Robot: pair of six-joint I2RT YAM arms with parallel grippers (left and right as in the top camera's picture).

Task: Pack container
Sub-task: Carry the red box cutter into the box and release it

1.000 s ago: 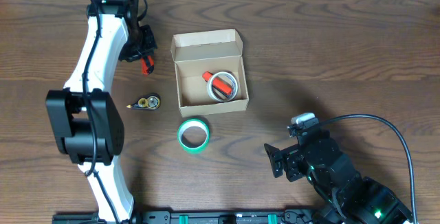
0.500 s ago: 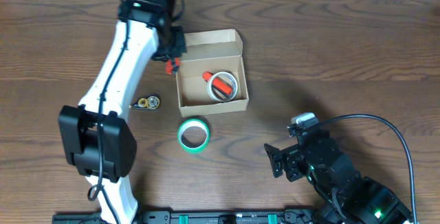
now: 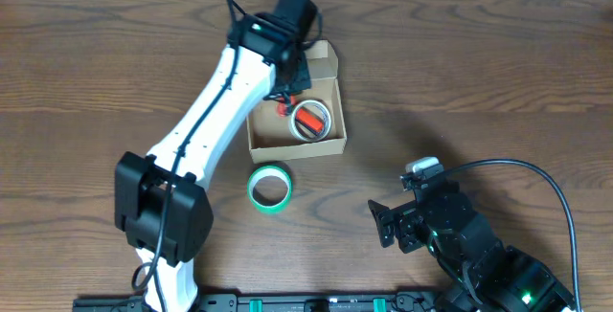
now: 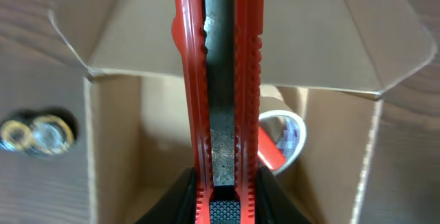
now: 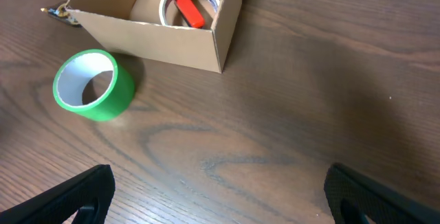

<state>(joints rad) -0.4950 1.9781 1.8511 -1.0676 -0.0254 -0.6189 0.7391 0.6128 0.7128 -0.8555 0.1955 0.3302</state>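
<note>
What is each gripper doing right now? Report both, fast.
Left gripper: closed on a red utility knife, over the open container.
Right gripper: open, holding nothing.

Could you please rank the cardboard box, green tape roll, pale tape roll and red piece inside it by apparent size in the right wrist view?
1. Open tan cardboard box
2. Green tape roll; nearer the camera, which may exaggerate it
3. Pale tape roll in the box
4. Red plastic piece within that roll
</note>
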